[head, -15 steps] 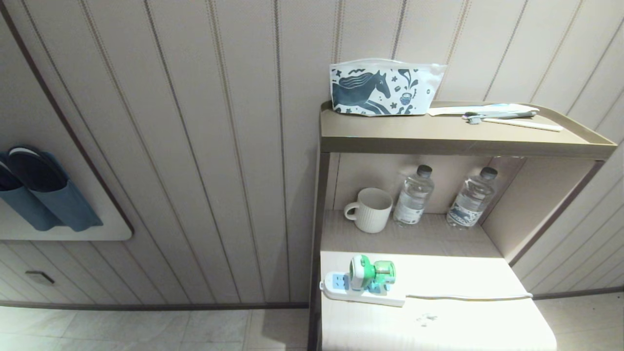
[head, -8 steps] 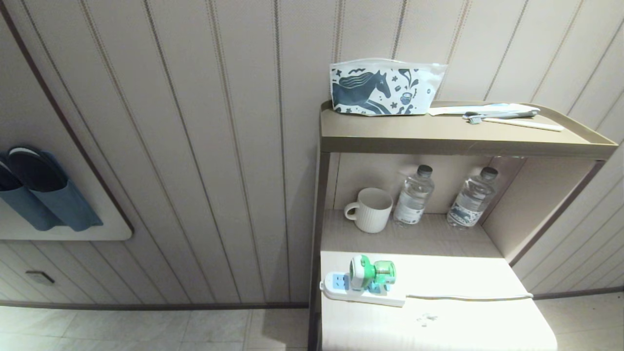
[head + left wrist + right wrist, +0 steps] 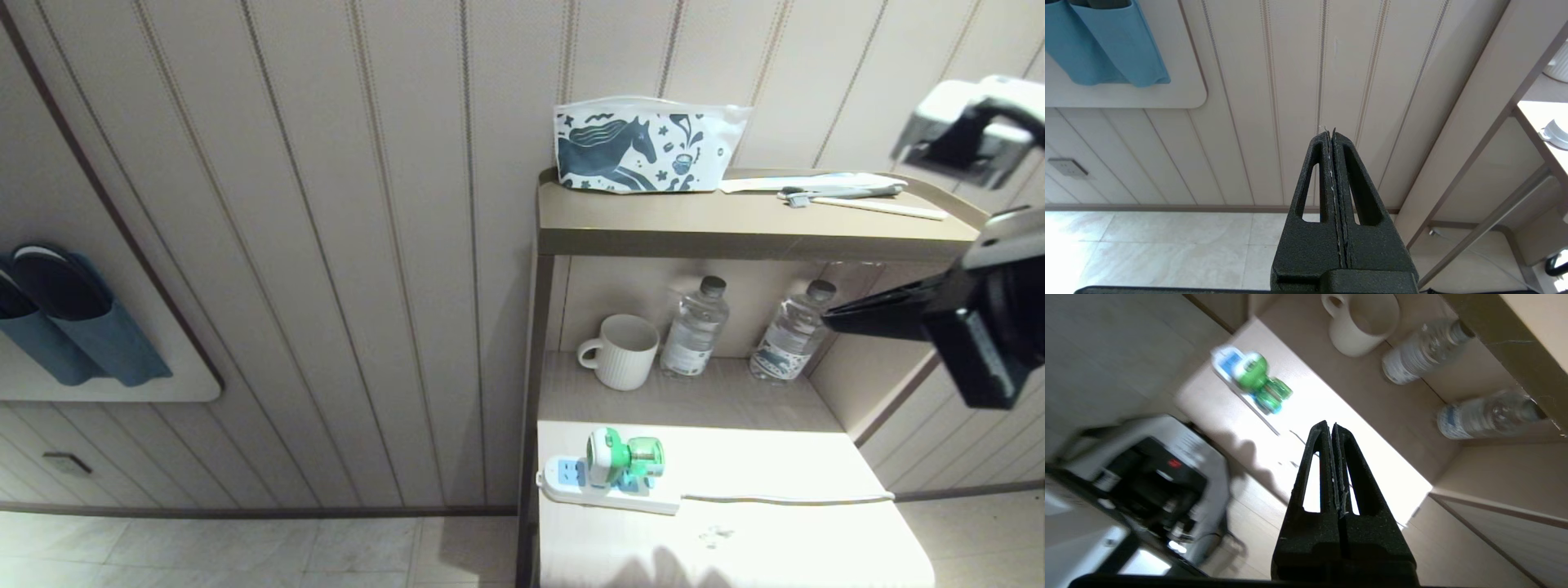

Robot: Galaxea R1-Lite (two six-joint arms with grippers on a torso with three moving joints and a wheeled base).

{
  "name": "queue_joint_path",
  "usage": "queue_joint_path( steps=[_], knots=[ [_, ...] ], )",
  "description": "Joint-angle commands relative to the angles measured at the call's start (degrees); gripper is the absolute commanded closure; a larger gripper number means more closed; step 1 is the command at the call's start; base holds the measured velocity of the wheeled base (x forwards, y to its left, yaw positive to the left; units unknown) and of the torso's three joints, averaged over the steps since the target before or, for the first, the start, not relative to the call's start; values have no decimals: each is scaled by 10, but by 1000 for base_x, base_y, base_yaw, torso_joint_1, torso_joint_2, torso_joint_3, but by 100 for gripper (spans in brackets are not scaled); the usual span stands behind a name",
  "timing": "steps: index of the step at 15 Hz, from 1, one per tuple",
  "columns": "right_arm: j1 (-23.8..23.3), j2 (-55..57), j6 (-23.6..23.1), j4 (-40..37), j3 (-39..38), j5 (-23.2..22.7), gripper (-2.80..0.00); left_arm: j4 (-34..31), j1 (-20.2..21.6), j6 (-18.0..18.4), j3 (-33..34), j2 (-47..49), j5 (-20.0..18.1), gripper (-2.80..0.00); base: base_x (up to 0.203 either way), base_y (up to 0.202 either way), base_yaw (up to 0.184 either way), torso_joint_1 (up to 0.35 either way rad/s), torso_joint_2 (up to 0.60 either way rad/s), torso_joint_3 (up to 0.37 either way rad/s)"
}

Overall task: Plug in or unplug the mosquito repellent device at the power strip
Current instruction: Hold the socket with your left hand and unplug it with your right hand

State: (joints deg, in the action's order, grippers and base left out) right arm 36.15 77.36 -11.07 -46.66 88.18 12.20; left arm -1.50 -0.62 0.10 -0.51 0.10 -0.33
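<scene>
A: Where is the small white-headed mosquito repellent device with its translucent green bottle [image 3: 622, 457]?

B: It sits plugged into the long flat white power strip with light-blue sockets [image 3: 606, 486], at the left edge of the pale wooden counter [image 3: 784, 539].

A: And the right gripper [image 3: 826, 320]?

B: It hangs high at the right, well apart from the device, fingers pressed together, holding nothing.

A: The left gripper [image 3: 1329, 131]?

B: It is parked near the striped wall, fingers also closed and empty.

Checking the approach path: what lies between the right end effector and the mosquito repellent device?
In the right wrist view, only brightly lit cabinet top with a thin cord and a few small bits on it lies between the shut right end effector and the mosquito repellent device.
</scene>
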Motion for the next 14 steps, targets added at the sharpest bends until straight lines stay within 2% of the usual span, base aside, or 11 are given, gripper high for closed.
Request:
queue_joint_path(
  steps=[1,4,7,8,12,14],
  knots=[
    [33,59,-15,-1,-12,53,0,0,0,0,1,0,0,0,0,0,0,0,0,0],
    [34,107,-58,-1,-12,42,0,0,0,0,1,1,0,0,0,0,0,0,0,0],
    [25,145,-76,-1,-4,-57,0,0,0,0,0,0,0,0,0,0,0,0,0,0],
    [18,168,-80,0,3,-72,0,0,0,0,1,1,0,0,0,0,0,0,0,0],
    [-15,244,-111,-9,50,-83,0,0,0,0,0,0,0,0,0,0,0,0,0,0],
    [-22,254,-124,-12,40,-85,0,0,0,0,0,0,0,0,0,0,0,0,0,0]
  ],
)
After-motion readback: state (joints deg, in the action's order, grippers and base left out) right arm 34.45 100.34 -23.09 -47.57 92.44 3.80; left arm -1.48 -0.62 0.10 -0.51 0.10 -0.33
